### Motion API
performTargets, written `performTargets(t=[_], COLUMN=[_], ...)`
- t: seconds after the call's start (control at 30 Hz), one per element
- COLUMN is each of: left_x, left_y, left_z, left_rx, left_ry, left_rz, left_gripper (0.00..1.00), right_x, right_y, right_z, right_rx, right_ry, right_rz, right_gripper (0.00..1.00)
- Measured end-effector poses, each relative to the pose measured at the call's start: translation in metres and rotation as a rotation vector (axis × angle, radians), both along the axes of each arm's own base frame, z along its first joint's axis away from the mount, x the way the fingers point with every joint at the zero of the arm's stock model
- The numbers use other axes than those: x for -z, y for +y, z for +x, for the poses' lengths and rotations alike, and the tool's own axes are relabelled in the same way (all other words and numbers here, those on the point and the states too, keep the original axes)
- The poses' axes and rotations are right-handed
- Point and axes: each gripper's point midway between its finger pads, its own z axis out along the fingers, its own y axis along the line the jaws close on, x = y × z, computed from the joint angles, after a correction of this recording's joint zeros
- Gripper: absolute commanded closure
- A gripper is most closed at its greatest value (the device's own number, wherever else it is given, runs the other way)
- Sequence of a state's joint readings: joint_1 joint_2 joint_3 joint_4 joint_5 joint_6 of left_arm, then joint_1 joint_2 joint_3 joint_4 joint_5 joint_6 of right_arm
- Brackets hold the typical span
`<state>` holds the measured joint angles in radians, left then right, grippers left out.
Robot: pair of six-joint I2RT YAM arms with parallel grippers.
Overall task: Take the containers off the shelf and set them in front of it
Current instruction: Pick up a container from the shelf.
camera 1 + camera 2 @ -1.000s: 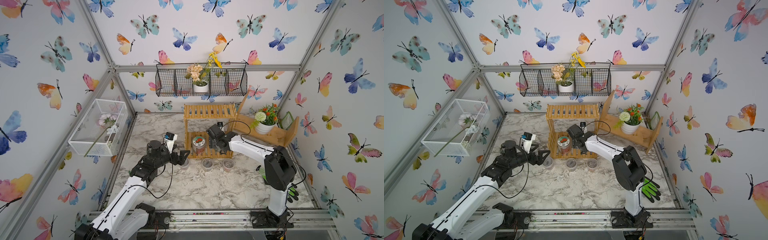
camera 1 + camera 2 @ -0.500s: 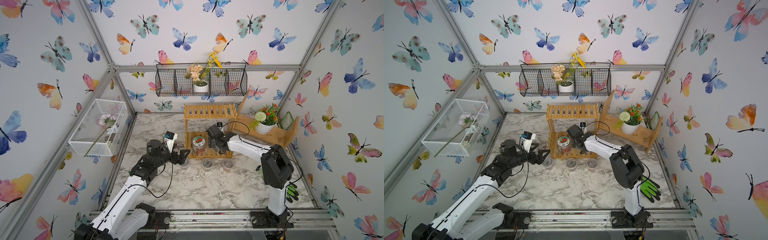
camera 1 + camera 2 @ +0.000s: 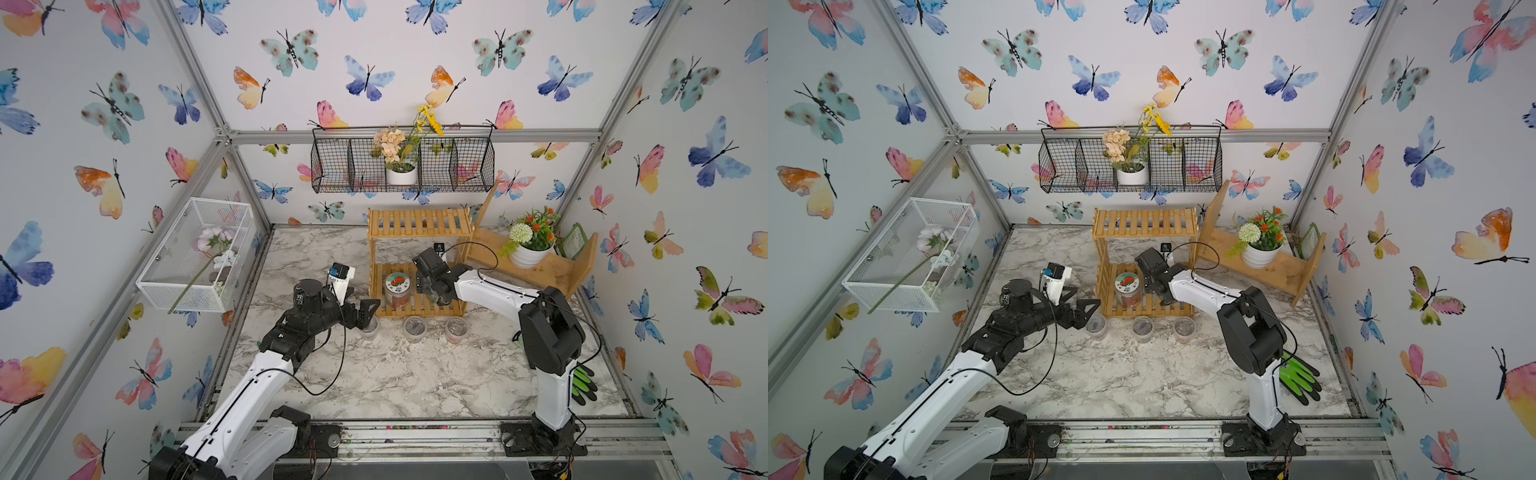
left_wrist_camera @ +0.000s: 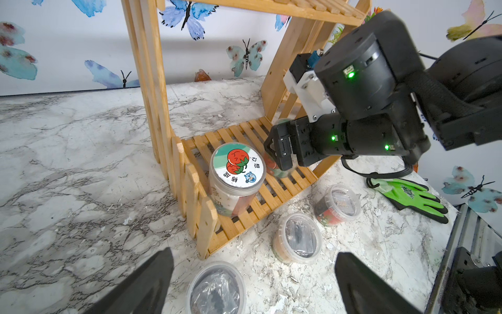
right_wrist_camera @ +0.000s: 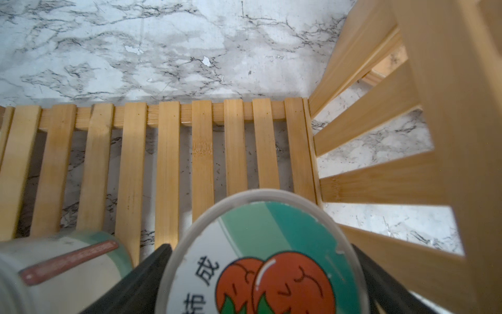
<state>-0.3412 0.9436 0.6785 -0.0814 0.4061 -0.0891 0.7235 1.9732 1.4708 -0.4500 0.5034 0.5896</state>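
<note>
Wooden shelf (image 3: 419, 224) in a top view: three cups (image 3: 414, 328) already stand before it. Left wrist view: the left gripper (image 4: 254, 255) hangs spread and empty, and one jar (image 4: 237, 168) waits on the lower tier. Right wrist view: the right gripper (image 5: 260, 251) has its jaws spread around the second jar (image 5: 267, 239); both jars remain.

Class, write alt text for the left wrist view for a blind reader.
The right gripper reaches into the slatted shelf's lower tier, jaws straddling one jar; a tomato-lidded jar stands beside it. Three lidded cups sit on the marble table in front, by the open left gripper.
</note>
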Motion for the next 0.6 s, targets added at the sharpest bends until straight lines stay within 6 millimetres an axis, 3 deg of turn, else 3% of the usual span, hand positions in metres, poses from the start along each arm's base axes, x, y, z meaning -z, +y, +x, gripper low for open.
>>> performTargets(t=[0.23,0.6], left_x=[0.0005,-0.0020], left_y=[0.0001,0.0007], left_z=[-0.0004,-0.0019], left_rx=[0.000,-0.001], left_ry=[0.003,-0.003], left_rz=[0.001,-0.002], left_gripper=[0.01,0.01], right_x=[0.0000,-0.0014], right_y=[0.0046,0.0064], right_z=[0.0019,0.0005], right_rx=[-0.016,-0.042], right_ry=[-0.005,-0.002], right_rz=[0.019,0.022], right_gripper=[0.23,0.28])
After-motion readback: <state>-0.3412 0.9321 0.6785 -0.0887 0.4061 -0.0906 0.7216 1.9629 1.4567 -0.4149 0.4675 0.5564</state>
